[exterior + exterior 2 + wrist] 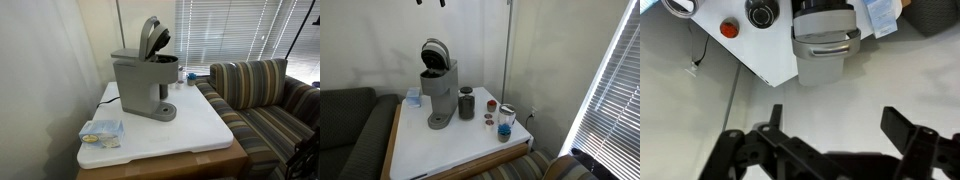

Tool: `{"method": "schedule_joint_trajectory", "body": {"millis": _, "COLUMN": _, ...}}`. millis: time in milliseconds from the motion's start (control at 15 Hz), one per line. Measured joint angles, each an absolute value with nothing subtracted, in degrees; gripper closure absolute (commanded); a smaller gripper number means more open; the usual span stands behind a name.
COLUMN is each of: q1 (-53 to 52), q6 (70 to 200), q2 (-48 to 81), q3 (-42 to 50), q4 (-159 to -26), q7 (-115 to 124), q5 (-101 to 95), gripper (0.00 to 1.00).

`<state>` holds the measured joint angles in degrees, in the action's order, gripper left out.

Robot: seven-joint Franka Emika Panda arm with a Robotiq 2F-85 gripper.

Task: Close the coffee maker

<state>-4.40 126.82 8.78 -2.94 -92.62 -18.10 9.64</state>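
High above the table, the gripper (832, 114) hangs with its two fingers spread wide and nothing between them, which suits a job that needs a push rather than a grasp. It points down at a tilt, so the wrist view looks onto the top of the coffee maker (825, 45), well below and a little ahead of the fingers (there is no contact yet).

The coffee maker stands near the back of the white table (205, 130), close to the wall. Its hinged lid (152, 35) is tipped up and back, leaving the dark brew head exposed. That raised lid is why the arm sits so high: my guess is it must clear the lid's top edge before coming down on it from above and behind.

A dark canister (467, 102) stands just beside the machine, with a red-capped jar (492, 105) a little further off. A blue-and-white package (102, 132) lies on the machine's other side. None of them sits in the lid's arc, so a downward press should meet no obstruction.
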Motion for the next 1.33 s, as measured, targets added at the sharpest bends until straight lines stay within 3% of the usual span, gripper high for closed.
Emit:
{"method": "schedule_joint_trajectory", "body": {"millis": 533, "q1": -4.82, "q6": 126.56, "q2": 14.8, "q3": -5.7, "q4": -88.37, "q7": -17.86, "q5": 9.28, "gripper": 0.0}}
{"method": "schedule_joint_trajectory", "body": {"millis": 600, "q1": -4.89, "q6": 126.46, "q2": 16.34, "q3": -6.0, "q4": -87.2, "q7": -17.86, "q5": 9.28, "gripper": 0.25}}
{"method": "schedule_joint_trajectory", "body": {"millis": 733, "q1": -4.9, "q6": 126.11, "q2": 19.21, "q3": -6.49, "q4": -84.86, "q7": -17.86, "q5": 9.28, "gripper": 0.33}}
{"method": "schedule_joint_trajectory", "body": {"millis": 1333, "q1": -4.89, "q6": 120.08, "q2": 25.02, "q3": -6.81, "q4": -78.09, "q7": -17.86, "q5": 9.25, "gripper": 0.98}}
